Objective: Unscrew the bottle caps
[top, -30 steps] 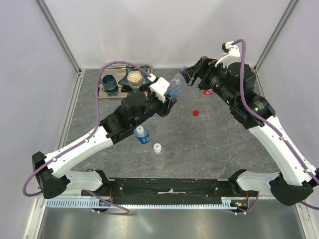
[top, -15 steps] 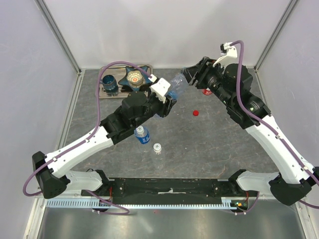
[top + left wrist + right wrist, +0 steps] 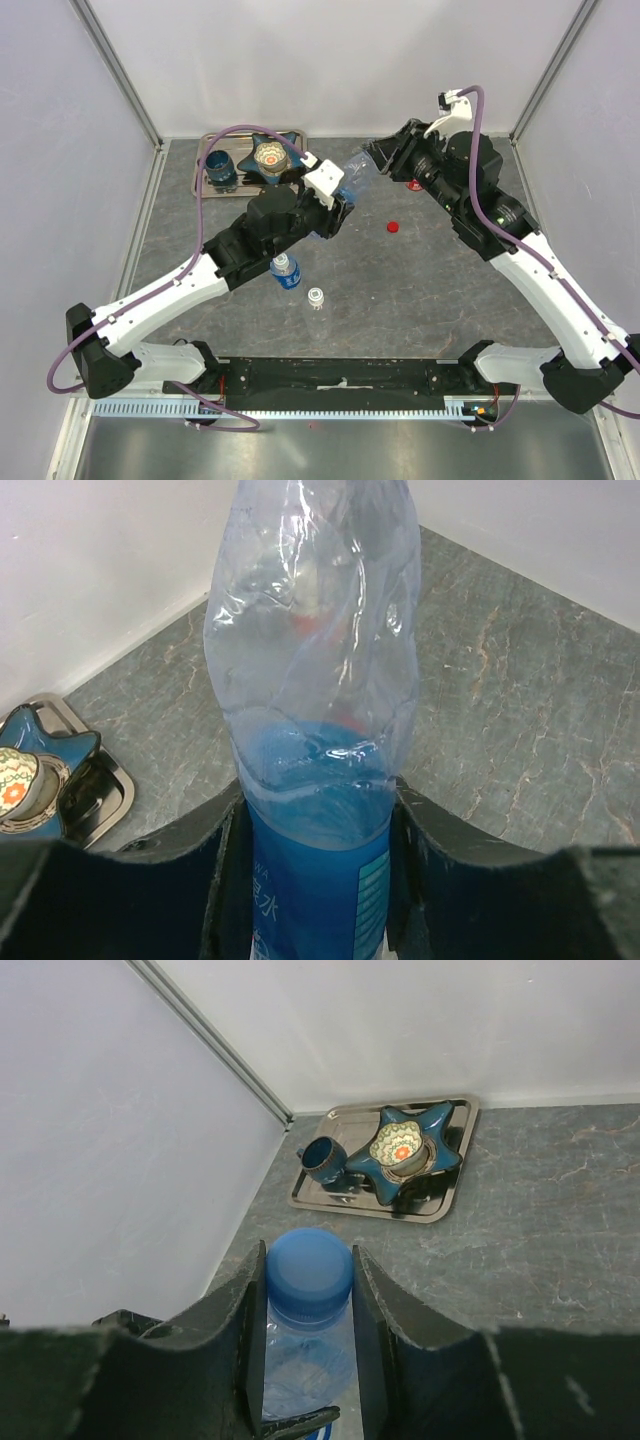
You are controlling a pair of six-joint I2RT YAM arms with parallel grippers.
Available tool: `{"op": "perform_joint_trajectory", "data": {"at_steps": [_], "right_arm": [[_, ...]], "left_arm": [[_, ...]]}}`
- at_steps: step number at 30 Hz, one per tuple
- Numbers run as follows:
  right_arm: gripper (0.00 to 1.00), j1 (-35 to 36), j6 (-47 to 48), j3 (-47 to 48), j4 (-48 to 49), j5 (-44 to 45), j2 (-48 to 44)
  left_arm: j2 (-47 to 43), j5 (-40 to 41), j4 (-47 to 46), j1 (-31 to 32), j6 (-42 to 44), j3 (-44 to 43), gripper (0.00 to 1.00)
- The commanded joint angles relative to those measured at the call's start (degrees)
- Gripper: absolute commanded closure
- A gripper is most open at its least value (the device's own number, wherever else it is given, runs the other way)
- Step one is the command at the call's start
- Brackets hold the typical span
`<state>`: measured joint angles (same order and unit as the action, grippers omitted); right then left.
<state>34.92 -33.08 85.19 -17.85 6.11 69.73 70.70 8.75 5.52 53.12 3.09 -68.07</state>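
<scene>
Nearest you on the bench [image 3: 430, 290] stand the tiny plain bottle [image 3: 316, 298] and a small blue-labelled bottle [image 3: 285, 271], both upright, apart from each other and seemingly capped, so they look like work to come

Above them your left gripper [image 3: 315, 865] is clamped on the blue-labelled lower body of the raised bottle [image 3: 315, 680], which tilts up and away toward the right arm. A red cap [image 3: 393, 226] lies loose on the bench between the arms

At the bottle's far end your right gripper [image 3: 307, 1260] is clenched on its blue cap [image 3: 308, 1278], a finger on each side. The step in hand is the unscrewing of this cap, with the grip made and the turn not yet done by my reading

The next move calls for a wrist roll about the bottle's axis while the left holds firm; the thin, crumpled wall may twist, so keep both ends in line

Beyond the right wrist, a red-labelled bottle [image 3: 414, 184] is partly hidden. In the far left corner, a tray [image 3: 203, 186] carries a mug [image 3: 220, 172] and a star dish [image 3: 270, 157]
</scene>
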Motion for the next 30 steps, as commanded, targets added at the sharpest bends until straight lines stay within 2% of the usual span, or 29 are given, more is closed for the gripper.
{"op": "perform_joint_trajectory", "data": {"at_steps": [1, 4, 5, 7, 8, 9, 11, 17, 19, 23, 30], "right_arm": [[1.0, -0.11, 4.07, -0.2, 0.53, -1.62, -1.53], [1.0, -0.37, 7.76, 1.2, 0.18, -5.92, -2.06], [1.0, -0.55, 8.55, 1.64, 0.44, -13.76, -2.23], [1.0, -0.9, 11.1, 2.0, 2.63, -20.84, -3.55], [1.0, -0.9, 11.46, 1.65, 3.69, -23.66, -4.16], [1.0, -0.9, 12.24, 1.3, 4.48, -28.12, -5.56], [1.0, -0.9, 13.39, 1.21, 5.89, -31.67, -6.62], [1.0, -0.9, 14.98, -0.72, 10.37, -47.31, -9.61], [1.0, -0.9, 14.62, -1.69, 12.04, -51.78, -10.32], [1.0, -0.9, 13.84, -2.39, 13.97, -58.57, -10.93], [1.0, -0.81, 9.98, -4.5, 19.51, -64.46, -11.81]], "left_arm": [[-1.87, -6.27, -2.36, 0.32, 1.48, -0.3, 0.55], [-2.93, -19.43, -1.83, -1.0, 0.51, -0.83, 0.59], [-3.37, -28.53, -1.04, -1.7, -0.97, -1.44, 0.59], [-3.46, -41.2, -1.56, -5.11, -4.21, -1.8, 0.59], [-3.29, -53.8, -3.91, -6.35, -8.76, -1.63, 0.58], [-3.02, -58.97, -5.33, -7.24, -11.07, -1.54, 0.58], [-2.14, -69.51, -9.45, -8.56, -16.24, -1.62, 0.56], [-1.96, -82.13, -11.49, -11.46, -20.92, -1.54, 0.56], [-2.14, -84.94, -16.57, -13.12, -23.99, -0.14, 0.56], [-2.41, -87.41, -25.11, -15.59, -32.18, 2.06, 0.56], [-1.53, -88.56, -26.7, -16.82, -33.77, 2.16, 0.55]]}}
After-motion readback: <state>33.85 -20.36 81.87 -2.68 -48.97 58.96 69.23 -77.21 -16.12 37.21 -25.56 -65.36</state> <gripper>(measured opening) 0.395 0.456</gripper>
